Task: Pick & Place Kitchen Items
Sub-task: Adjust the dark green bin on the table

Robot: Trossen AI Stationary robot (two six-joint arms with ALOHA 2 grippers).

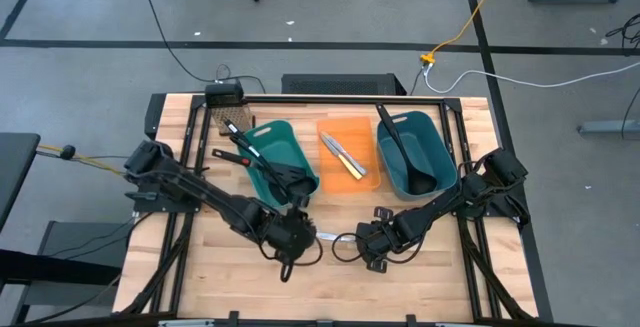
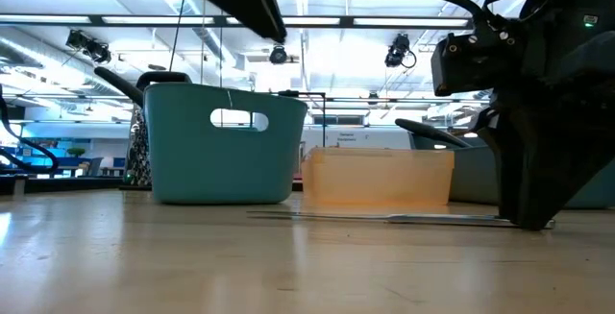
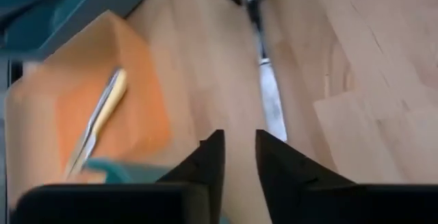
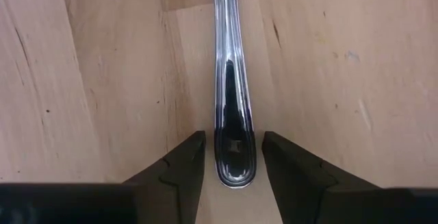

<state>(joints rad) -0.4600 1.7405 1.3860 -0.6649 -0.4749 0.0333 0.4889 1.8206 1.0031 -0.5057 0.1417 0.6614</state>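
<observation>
A slim silver table knife [image 1: 328, 236] lies flat on the wooden table between my two grippers. My right gripper [image 4: 234, 148] points down at the table, open, its fingers standing on either side of the knife's handle end [image 4: 233, 162] with a thin gap on each side. My left gripper [image 3: 239, 148] hangs above the knife's blade end [image 3: 274, 111], open, nothing between its fingers. A yellow-handled knife [image 3: 102, 111] lies in the orange bin [image 1: 348, 155]. Black utensils stick out of the left teal bin [image 1: 280, 157], and a black ladle [image 1: 405, 152] lies in the right teal bin.
The three bins stand side by side behind the grippers, across the middle of the table. A black block [image 1: 225, 94] sits at the far left edge. Bare wood lies toward the near edge [image 1: 330, 292]. Black frame rails run along the table's sides.
</observation>
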